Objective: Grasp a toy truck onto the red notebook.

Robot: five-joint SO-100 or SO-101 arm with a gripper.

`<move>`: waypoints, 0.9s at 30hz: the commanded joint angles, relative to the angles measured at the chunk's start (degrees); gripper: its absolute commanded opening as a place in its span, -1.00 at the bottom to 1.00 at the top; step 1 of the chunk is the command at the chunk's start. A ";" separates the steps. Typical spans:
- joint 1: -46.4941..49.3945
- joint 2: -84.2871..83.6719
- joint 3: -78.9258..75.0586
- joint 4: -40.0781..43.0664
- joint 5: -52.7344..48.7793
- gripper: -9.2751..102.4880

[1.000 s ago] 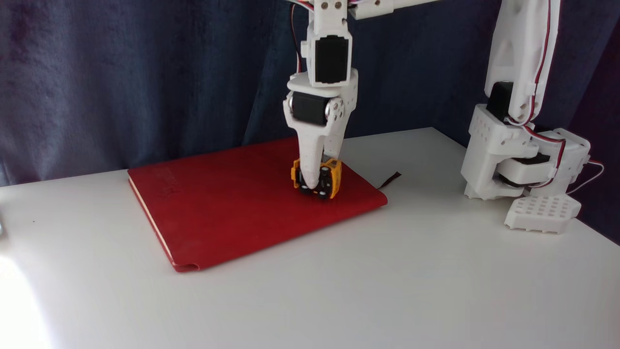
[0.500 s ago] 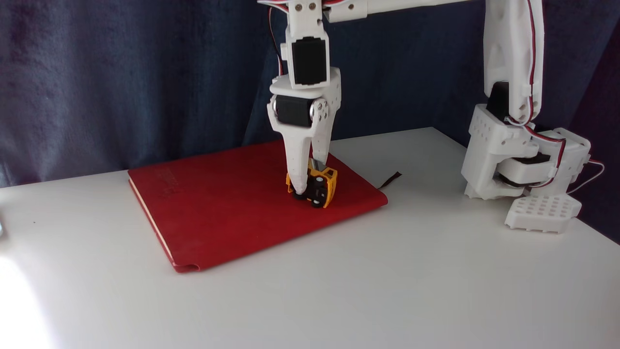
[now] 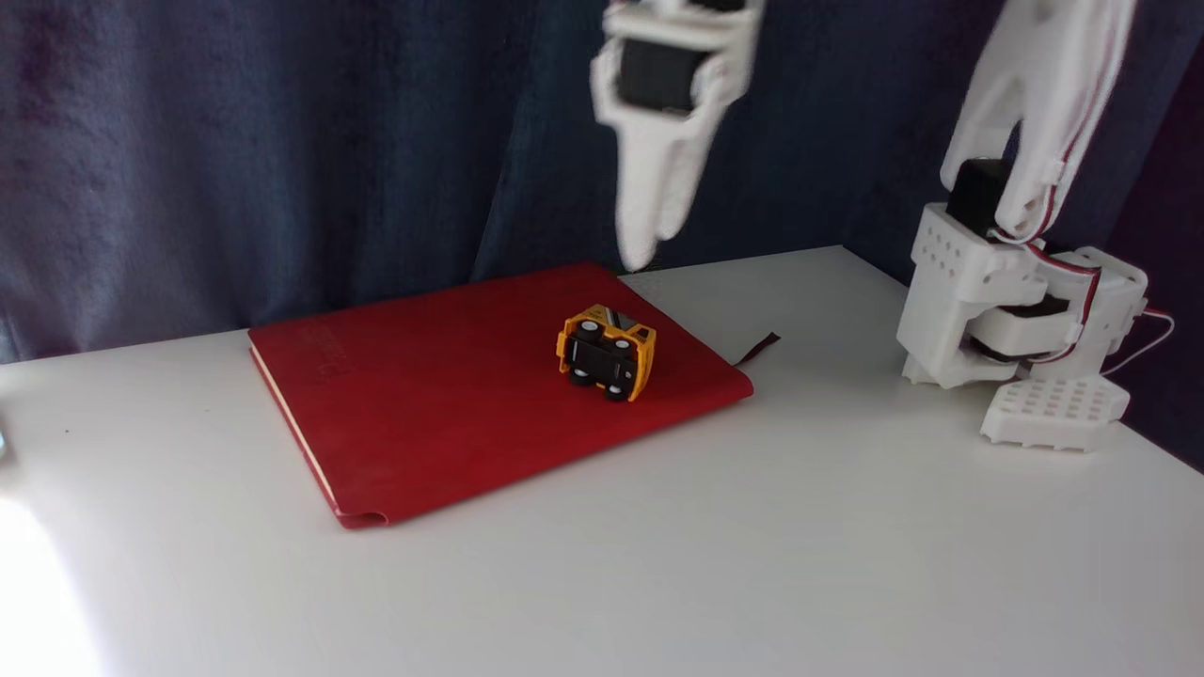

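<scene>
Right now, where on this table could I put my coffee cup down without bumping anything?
The broad white table in front of the red notebook is bare, as is the strip left of it. It is crowded at the right, by the arm's base, and around the toy truck on the notebook's right end.

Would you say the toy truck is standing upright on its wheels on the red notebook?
No, the toy truck lies tipped on its side on the red notebook, its black underside and wheels facing the camera.

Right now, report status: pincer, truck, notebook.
Pincer blurred, raised clear above the notebook, holding nothing. Truck on the notebook near its right end, tipped on its side, wheels facing camera. Nothing in the way.
</scene>
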 commanded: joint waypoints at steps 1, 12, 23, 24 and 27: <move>-6.06 15.38 16.17 -8.44 7.03 -0.71; -18.72 41.22 44.21 -30.94 35.95 -0.82; -9.93 48.43 59.68 -44.12 43.24 -0.76; -9.23 48.60 60.64 -45.26 43.77 -0.76; -8.35 49.22 62.67 -46.76 44.56 -0.76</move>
